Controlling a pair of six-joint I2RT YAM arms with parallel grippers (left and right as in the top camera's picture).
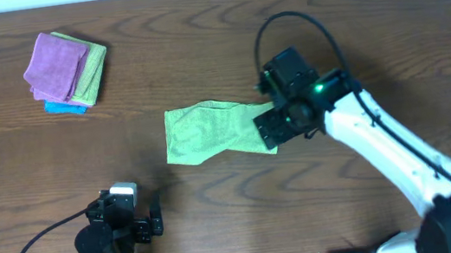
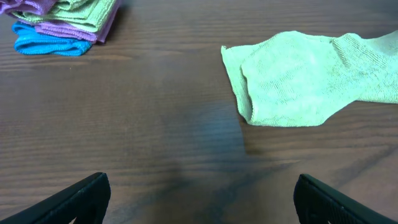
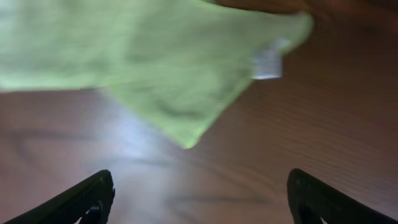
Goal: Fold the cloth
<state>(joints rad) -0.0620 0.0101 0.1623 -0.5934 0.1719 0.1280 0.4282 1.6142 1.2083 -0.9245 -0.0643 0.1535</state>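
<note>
A light green cloth (image 1: 209,131) lies crumpled and partly folded on the wooden table near the middle. It also shows in the left wrist view (image 2: 298,78) and, blurred, in the right wrist view (image 3: 161,68) with a small white tag (image 3: 268,62). My right gripper (image 1: 268,130) is open and empty, hovering over the cloth's right end. My left gripper (image 1: 138,221) is open and empty near the front edge, well clear of the cloth.
A stack of folded cloths, purple on top, then green, then blue (image 1: 65,71), sits at the back left; it shows in the left wrist view (image 2: 59,22). Bare wooden table (image 1: 196,34) surrounds the cloth.
</note>
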